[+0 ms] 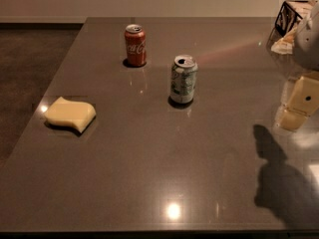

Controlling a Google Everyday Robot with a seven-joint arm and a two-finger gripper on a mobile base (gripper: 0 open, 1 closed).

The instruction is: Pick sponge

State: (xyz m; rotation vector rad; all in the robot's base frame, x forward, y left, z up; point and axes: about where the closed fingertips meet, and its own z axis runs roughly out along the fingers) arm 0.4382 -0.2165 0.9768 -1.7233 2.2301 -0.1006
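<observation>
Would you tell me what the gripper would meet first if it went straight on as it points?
Probably bare table: the gripper, at the right edge, seems to point down. The sponge lies far left, off that line; depth is unclear.

We see a glossy, smooth dark table [149,173] mirroring bright lights; the sponge [70,114] looks like matt, soft foam; the red can [135,45] and the pale can [183,78] are shiny metal; the gripper [298,108], at the right edge, looks like matt pale plastic
</observation>
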